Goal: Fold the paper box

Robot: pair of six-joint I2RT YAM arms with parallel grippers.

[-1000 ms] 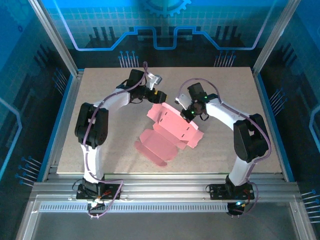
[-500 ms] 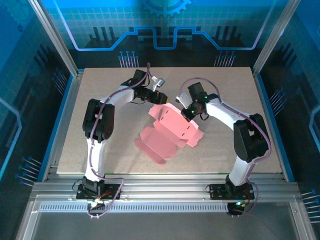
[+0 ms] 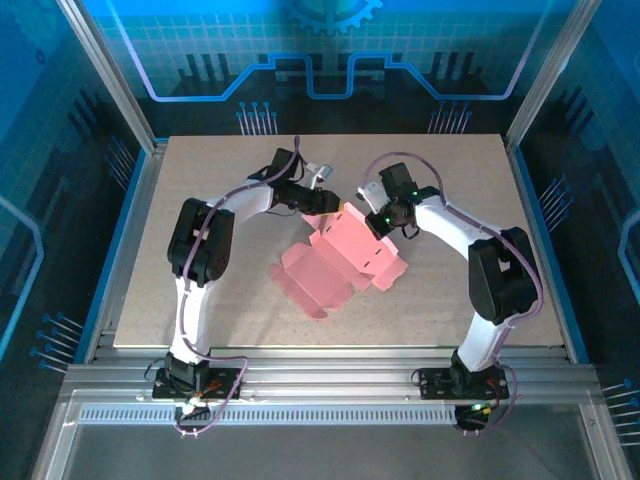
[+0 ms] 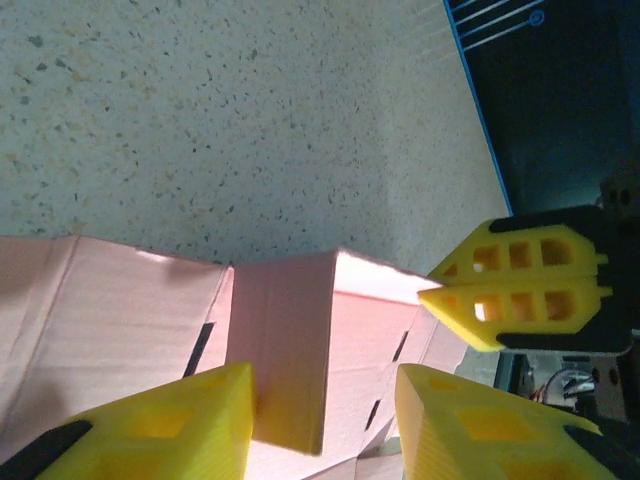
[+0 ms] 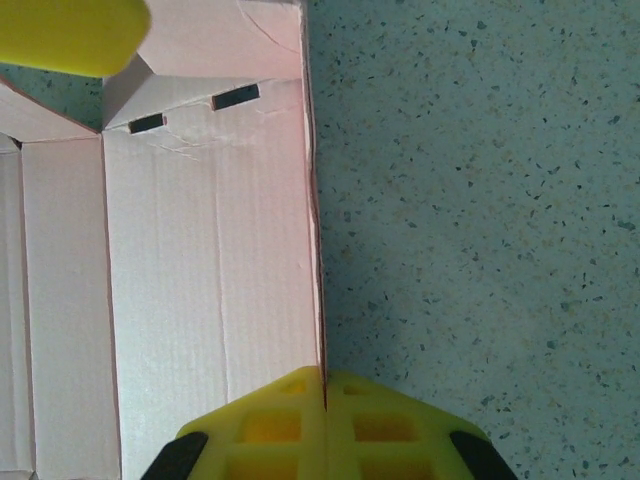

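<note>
The paper box (image 3: 338,258) is a pink creased cutout lying partly unfolded mid-table, its far panel raised. My right gripper (image 3: 381,219) is shut on the box's upright far edge (image 5: 312,250); its yellow fingers (image 5: 325,420) pinch the thin card between them. My left gripper (image 3: 330,203) stands open at the box's far-left corner. A raised pink flap (image 4: 285,350) stands between its two yellow fingers (image 4: 170,425), touching the left one. The right gripper's yellow fingers (image 4: 520,285) show beyond the flap in the left wrist view.
The speckled grey tabletop (image 3: 450,170) stretches round the box on all sides. A blue frame rail (image 3: 530,220) borders the right side, and metal rails (image 3: 330,360) run along the near edge by the arm bases.
The left gripper has moved right and nearer, up to the box's far-left corner. The box has shifted slightly and its far panel is still raised. The right gripper has kept its hold.
</note>
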